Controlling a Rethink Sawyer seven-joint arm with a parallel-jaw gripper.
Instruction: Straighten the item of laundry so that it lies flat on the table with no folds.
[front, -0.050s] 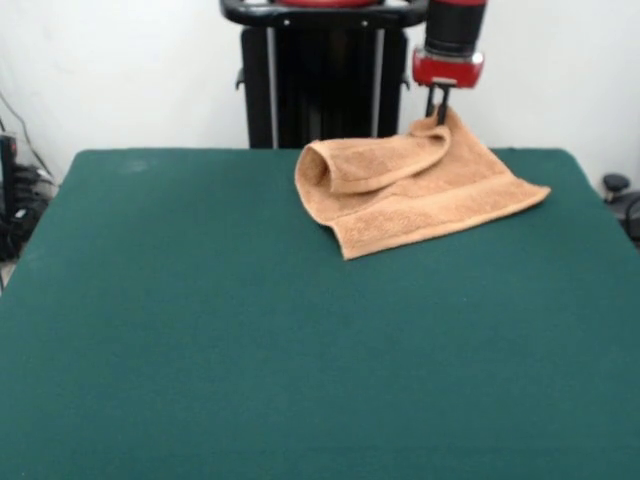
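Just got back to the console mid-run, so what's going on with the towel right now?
The robot's hand is down at the far edge of the table, pinching a raised corner of the orange-tan towel. That corner is lifted into a peak while the rest of the towel lies on the green surface. The towel is not flat yet: one side is curled over into a rolled fold, and a layer lies doubled over the part beneath it.
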